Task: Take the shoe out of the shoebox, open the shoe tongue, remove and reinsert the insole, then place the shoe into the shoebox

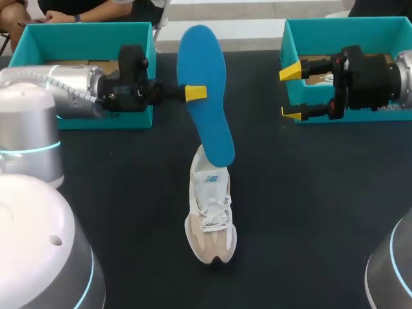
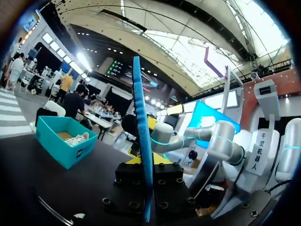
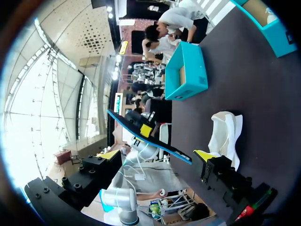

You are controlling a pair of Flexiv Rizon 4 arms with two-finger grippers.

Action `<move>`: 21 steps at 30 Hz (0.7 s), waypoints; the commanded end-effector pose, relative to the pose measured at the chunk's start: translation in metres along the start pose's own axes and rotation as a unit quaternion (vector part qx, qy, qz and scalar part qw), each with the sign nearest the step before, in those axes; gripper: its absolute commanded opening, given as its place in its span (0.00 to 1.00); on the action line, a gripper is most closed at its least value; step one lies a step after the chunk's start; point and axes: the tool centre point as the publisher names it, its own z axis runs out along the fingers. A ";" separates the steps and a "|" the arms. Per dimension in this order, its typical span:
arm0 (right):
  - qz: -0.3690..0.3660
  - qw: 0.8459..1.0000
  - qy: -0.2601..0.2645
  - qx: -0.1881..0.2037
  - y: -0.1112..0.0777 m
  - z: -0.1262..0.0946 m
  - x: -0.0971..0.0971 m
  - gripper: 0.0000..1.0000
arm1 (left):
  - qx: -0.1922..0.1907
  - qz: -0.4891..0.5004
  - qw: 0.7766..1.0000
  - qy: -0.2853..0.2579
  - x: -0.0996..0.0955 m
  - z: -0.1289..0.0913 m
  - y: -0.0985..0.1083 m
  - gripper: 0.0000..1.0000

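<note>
Nearest of all, the rounded grey-and-white joints of the left arm (image 1: 38, 225) are seen at the near left of the head view. Beyond them the dark bench (image 1: 129, 212) is spread. At its far edge the teal left shoebox (image 1: 84, 35) and right shoebox (image 1: 335, 26) are set well apart. A blue insole (image 1: 206, 96) is held tilted above the bench, its lower end over the heel opening of the shoe (image 1: 211, 219) (contact cannot be told). This white and beige shoe is stood upright mid-bench, outside both boxes, toe toward the camera. The left hand (image 1: 193, 93) is clenched on the insole, which is seen edge-on between its fingers in the left wrist view. The right hand (image 1: 291, 93) is released and empty before the right shoebox.
</note>
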 end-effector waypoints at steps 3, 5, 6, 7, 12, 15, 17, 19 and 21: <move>0.000 1.000 0.000 0.000 0.000 0.001 0.000 1.00 | 0.037 -0.445 0.895 -0.007 0.003 -0.001 0.000 0.00; 0.000 1.000 0.000 0.000 0.000 0.001 0.000 1.00 | 0.037 -0.445 0.895 -0.007 0.003 -0.001 0.000 0.00; 0.000 1.000 0.000 0.000 0.000 0.001 0.000 1.00 | 0.037 -0.445 0.895 -0.007 0.003 -0.001 0.000 0.00; 0.000 1.000 0.000 0.000 0.000 0.001 0.000 1.00 | 0.037 -0.445 0.895 -0.007 0.003 -0.001 0.000 0.00; 0.000 1.000 0.000 0.000 0.000 0.001 0.000 1.00 | 0.037 -0.445 0.895 -0.007 0.003 -0.001 0.000 0.00; 0.000 1.000 0.000 0.000 0.000 0.001 0.000 1.00 | 0.037 -0.445 0.895 -0.007 0.003 -0.001 0.000 0.00; 0.000 1.000 0.000 0.000 0.000 0.001 0.000 1.00 | 0.037 -0.445 0.895 -0.007 0.003 -0.001 0.000 0.00; 0.000 1.000 0.000 0.000 0.000 0.001 0.000 1.00 | 0.037 -0.445 0.895 -0.007 0.003 -0.001 0.000 0.00; 0.000 1.000 0.000 0.000 0.000 0.001 0.000 1.00 | 0.037 -0.445 0.895 -0.007 0.003 -0.001 0.000 0.00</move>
